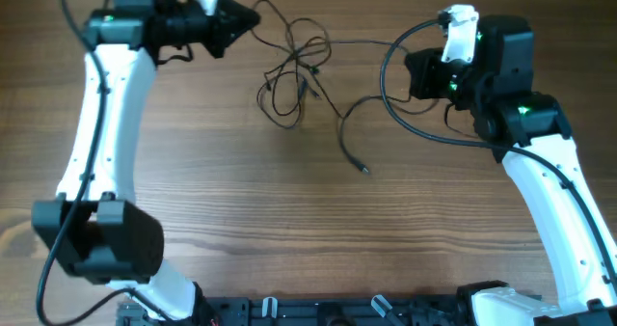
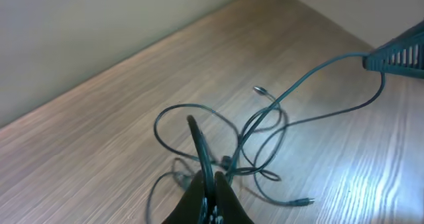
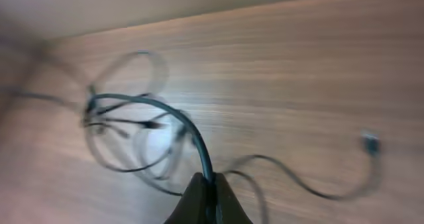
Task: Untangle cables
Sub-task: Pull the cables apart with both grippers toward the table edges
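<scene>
Closed left tool [image 2: 211, 181] pinches strand of cables [image 1: 295, 70]; right tool [image 3: 207, 183] clamps another; tangle between them over table [image 1: 289, 239].

Wood-grain table [image 1: 289, 239], plain pale wall [image 2: 93, 25] behind its far edge, soft glare on the tabletop

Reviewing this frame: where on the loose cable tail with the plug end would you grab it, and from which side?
Probably just behind the plug, on the tail, coming straight down from above. That stretch lies flat and alone on the table, clear of the tangle, so closing across it should catch nothing else.
</scene>
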Robot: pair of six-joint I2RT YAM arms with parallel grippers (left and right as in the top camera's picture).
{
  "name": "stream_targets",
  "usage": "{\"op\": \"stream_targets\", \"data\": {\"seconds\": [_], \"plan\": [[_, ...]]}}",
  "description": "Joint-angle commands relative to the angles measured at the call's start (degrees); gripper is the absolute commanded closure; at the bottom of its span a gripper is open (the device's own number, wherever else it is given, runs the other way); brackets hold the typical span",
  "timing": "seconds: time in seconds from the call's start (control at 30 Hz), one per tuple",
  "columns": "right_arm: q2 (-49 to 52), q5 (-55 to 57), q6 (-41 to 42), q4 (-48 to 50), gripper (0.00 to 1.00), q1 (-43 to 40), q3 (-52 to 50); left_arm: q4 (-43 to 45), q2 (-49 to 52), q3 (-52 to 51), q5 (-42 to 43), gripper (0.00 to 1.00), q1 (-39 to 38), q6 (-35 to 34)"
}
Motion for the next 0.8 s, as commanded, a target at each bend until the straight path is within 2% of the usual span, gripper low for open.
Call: {"op": "stream_targets", "data": {"seconds": [0.0,0.27,0.5,0.77], "plan": [[-1.0,15.8,3.1,-2.1,0.96,-0.1,0.9,-1.2,-4.1,0.0,-1.0,0.96,4.5,-0.4],[0.2,29.2,7.3,-6.3,0.96,-1.1,0.7,-2.3,-6.5,0.0,-1.2,0.96,12.0,-0.4],[5.4,28.0,7.6,-7.5,0.96,-7.3,0.7,-2.9,-9.1,0.0,-1.2,0.96,16.7,-0.5],[10.6,27.8,9.1,-7.3,0.96,-12.6,0.3,-3.0,-11.1,0.0,-1.6,0.96,18.6,-0.4]]}}
